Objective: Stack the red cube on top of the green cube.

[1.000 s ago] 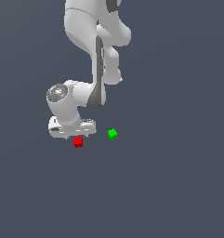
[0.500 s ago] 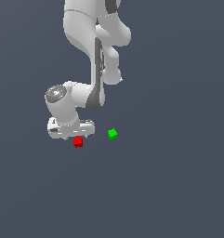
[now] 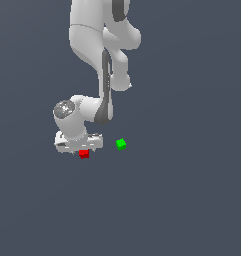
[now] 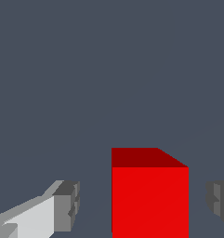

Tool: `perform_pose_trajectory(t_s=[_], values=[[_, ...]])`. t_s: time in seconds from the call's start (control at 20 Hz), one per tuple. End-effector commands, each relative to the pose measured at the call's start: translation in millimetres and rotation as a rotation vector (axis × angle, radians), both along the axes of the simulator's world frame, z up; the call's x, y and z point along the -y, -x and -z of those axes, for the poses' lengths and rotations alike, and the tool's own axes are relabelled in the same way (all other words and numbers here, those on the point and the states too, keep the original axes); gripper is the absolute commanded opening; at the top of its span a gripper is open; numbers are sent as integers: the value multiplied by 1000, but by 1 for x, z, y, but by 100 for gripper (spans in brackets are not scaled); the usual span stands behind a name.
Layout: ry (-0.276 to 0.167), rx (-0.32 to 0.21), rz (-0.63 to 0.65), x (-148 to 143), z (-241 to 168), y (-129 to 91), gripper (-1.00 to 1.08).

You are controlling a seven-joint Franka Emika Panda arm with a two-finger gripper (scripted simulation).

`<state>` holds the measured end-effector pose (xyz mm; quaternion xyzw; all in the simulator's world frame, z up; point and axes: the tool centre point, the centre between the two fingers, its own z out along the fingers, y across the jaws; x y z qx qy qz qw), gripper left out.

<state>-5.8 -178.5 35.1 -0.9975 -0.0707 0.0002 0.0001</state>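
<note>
Where the wrist view crops it, red cube (image 4: 149, 200) between parted gripper (image 4: 143, 204) fingers, seemingly untouched.

The red cube (image 3: 84, 154) sits between the fingers (image 4: 67, 207) of the gripper (image 4: 143, 204), seemingly untouched; the green cube (image 3: 121, 144) lies apart, toward the exterior view's right.

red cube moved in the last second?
No. The red cube sits at the same offset from the green cube, toward the exterior view's left, with the open gripper around it.
</note>
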Motion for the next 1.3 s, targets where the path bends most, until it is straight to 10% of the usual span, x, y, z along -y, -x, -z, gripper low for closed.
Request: perform_pose_trajectory(t_s=[0.0,0.25,0.3,1.25], values=[[0,0,0,0,10,0,100],[0,0,0,0,15,-1,100],[0,0,0,0,15,-1,-100],[0,0,0,0,-10,0,-100]])
